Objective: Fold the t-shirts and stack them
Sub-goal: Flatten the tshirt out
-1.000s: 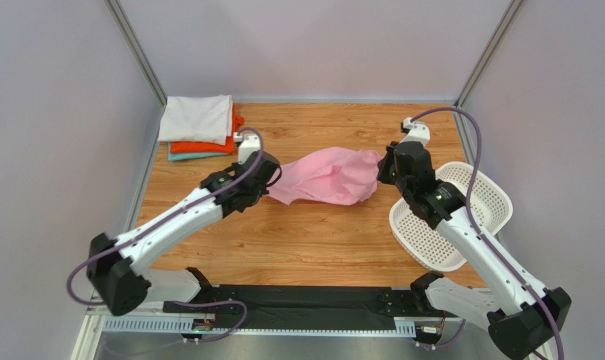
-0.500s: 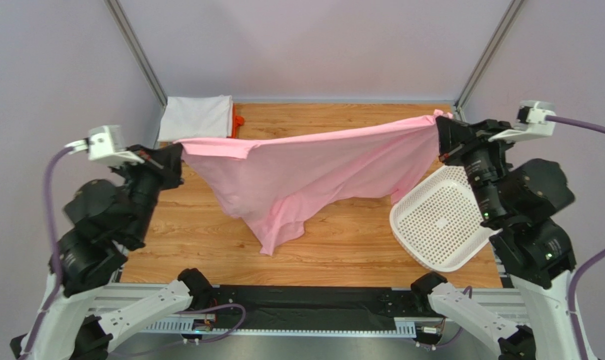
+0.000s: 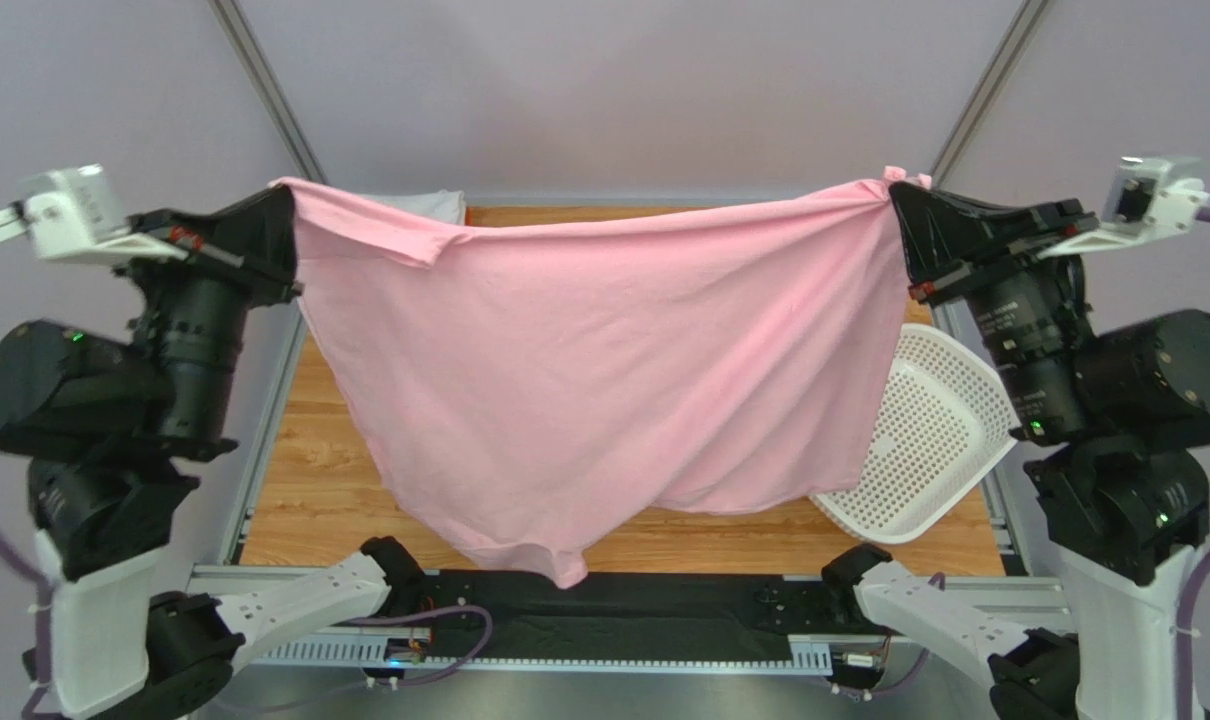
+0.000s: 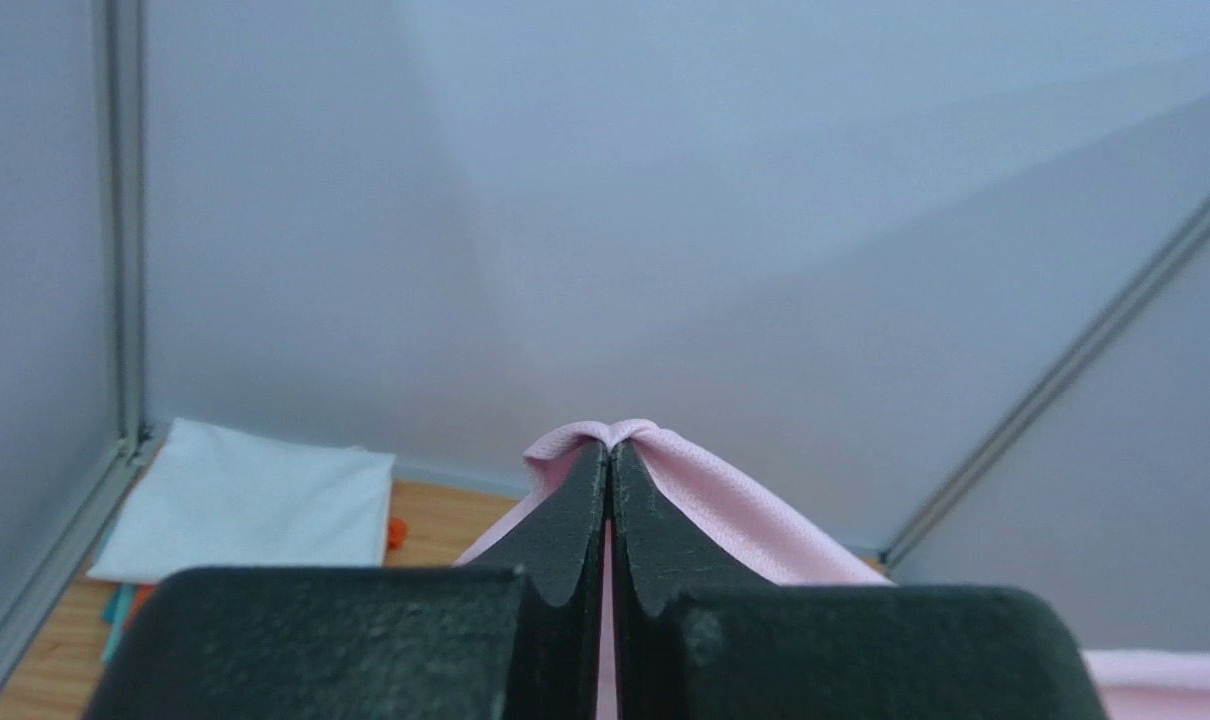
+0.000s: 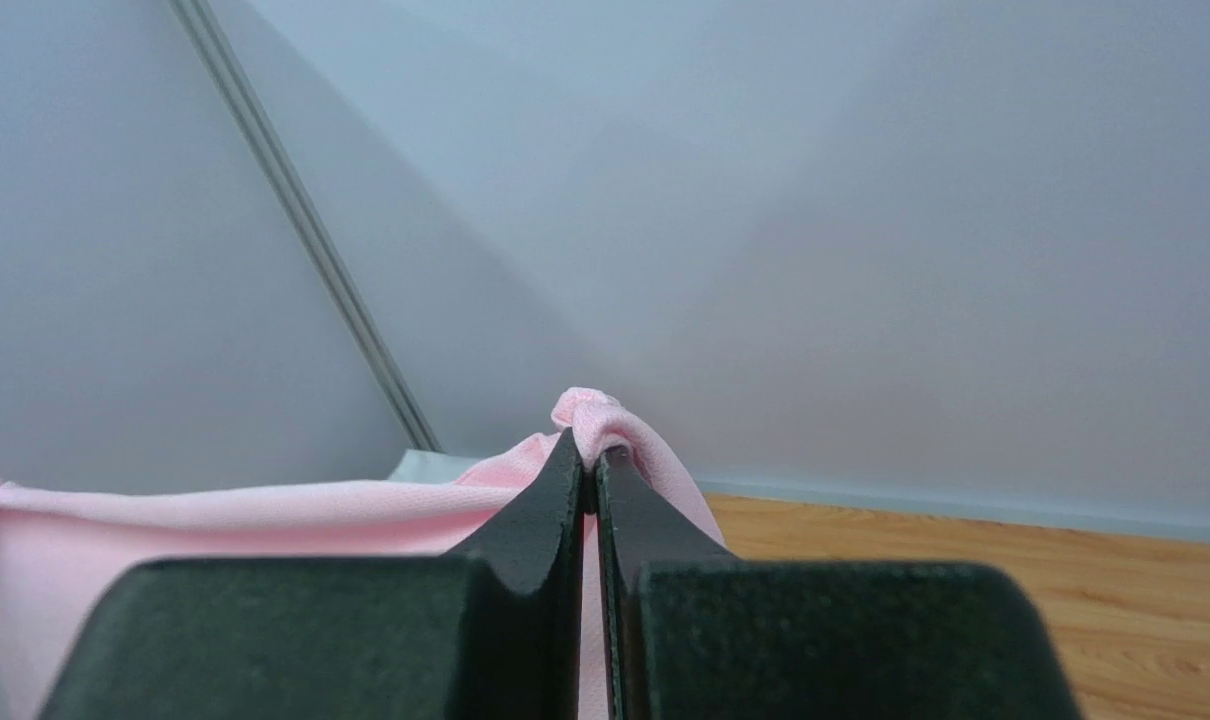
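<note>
Both arms have gone up and apart since half a second ago, so the pink t-shirt [image 3: 596,360] is now spread wider and held higher. Left gripper [image 3: 284,206]: jaws pinched tight on one top corner, cloth bunched over the tips. Right gripper [image 3: 900,203]: same, clamped on the opposite top corner. The shirt hangs between them as a sheet over the table [image 3: 303,495], its top edge sagging slightly. Its lowest tip overlaps the near black rail [image 3: 686,608]; can't tell if it touches. Far left: a folded stack with the white t-shirt [image 4: 251,510] on top and orange-red [image 4: 396,531] and teal [image 4: 115,608] edges under it. The white basket [image 3: 927,435] is tilted at right, partly hidden.
</note>
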`<state>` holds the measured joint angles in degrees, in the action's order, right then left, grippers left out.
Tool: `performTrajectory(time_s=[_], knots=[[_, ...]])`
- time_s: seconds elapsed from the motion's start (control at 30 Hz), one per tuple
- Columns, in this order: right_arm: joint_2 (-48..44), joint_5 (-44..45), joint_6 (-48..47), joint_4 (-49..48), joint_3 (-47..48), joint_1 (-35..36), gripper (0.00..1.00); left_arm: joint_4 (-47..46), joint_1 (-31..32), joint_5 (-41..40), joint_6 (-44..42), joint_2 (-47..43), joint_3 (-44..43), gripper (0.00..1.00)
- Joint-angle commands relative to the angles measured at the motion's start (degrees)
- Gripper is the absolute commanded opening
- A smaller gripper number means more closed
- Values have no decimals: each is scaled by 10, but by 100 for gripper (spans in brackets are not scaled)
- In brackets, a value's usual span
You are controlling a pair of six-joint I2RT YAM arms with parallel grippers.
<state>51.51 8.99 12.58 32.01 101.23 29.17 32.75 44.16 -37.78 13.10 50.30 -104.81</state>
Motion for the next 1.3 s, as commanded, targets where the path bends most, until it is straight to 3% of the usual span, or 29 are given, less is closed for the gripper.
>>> performTrajectory(time_s=[0.0,0.1,0.13,0.23,0.37,0.5,0.67,0.73,0.77,0.87,0.97,1.07,1.13,1.17,1.27], knots=[[67,63,-40,-15,-17,-3,0,-20,-2,-84,-59,92,0,0],[125,96,-55,-24,-17,-17,0,-13,-51,-71,-32,164,-27,0],[140,88,-52,-31,-14,-27,0,7,-103,-17,-16,200,-36,0],[201,9,-27,-53,-1,-102,0,-6,-167,74,-7,273,-71,0],[278,-100,-3,-66,62,-189,0,-17,-174,105,-54,363,-178,0],[308,-126,-6,-62,143,-202,0,-23,-176,116,-91,419,-326,0],[273,-137,-14,-39,155,-204,0,-62,-178,125,-122,388,-313,0],[256,-142,-18,-21,116,-204,0,-86,-178,129,-121,337,-231,0],[245,-144,-17,-13,99,-204,0,-103,-178,134,-130,313,-140,0],[187,-165,-6,-24,-49,-202,0,-170,-178,132,-137,222,15,0],[126,-189,18,-50,-218,-192,0,-201,-178,111,-103,134,267,0],[87,-204,46,-70,-365,-171,1,-192,-178,91,-15,55,449,0],[71,-209,72,-68,-459,-163,2,-188,-178,88,64,11,527,10],[68,-209,82,-64,-490,-162,3,-184,-178,110,88,2,591,10],[53,-210,101,-64,-582,-162,11,-152,-178,125,179,-10,674,12]])
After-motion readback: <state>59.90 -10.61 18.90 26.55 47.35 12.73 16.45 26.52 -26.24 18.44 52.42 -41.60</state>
